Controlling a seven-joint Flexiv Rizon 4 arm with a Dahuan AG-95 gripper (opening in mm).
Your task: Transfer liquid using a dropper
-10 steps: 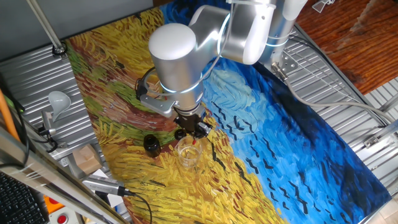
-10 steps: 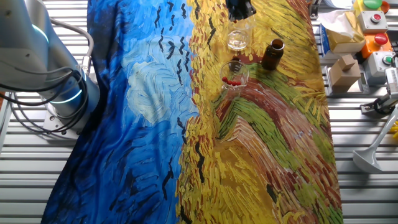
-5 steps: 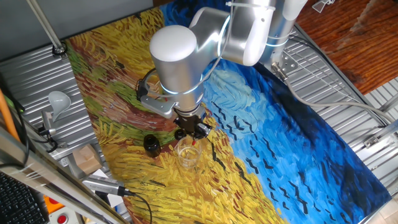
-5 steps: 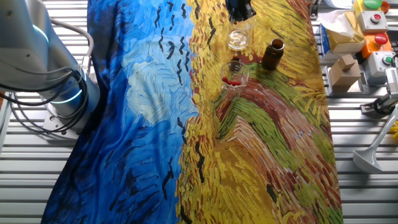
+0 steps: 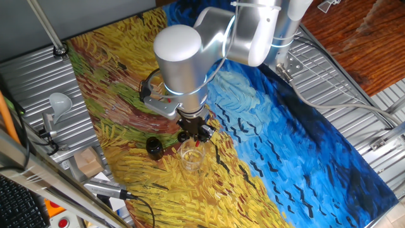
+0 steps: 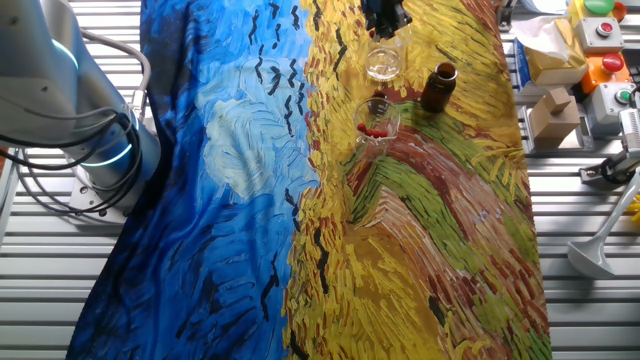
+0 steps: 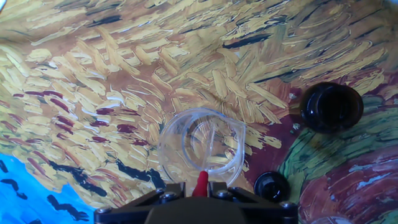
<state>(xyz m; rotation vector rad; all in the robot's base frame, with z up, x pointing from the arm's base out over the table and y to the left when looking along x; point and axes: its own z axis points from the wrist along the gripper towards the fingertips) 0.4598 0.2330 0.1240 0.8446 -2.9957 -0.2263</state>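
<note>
No brand, label or writing can be read on anything here; the brown bottle [image 6: 438, 87] is plain, and the boxes at the table's edge are too small to make out. The landmark is the empty clear glass [image 7: 201, 147] standing on the painted cloth [image 6: 420, 230] that covers the table. In the hand view the dropper [image 7: 201, 184] hangs straight over this glass, its red bulb pinched between the jaws, which are clamped on it, and its clear stem running down into the glass's mouth. The gripper [image 7: 198, 186] sits directly above the glass's near rim. That view looks down into the bottle's dark open mouth, to the right of the glass and apart from it, and shows a small black cap [image 7: 271, 185] lying near the glass's lower right. The fixed view from the arm's side shows only a sliver of red under the gripper, with the glass just below and the bottle to its left; the arm hides the rest. The other fixed view alone shows a second glass [image 6: 376, 120] just below the first, holding several red-bulbed droppers [image 6: 372, 129], while the gripper is cut off by the top edge.
</note>
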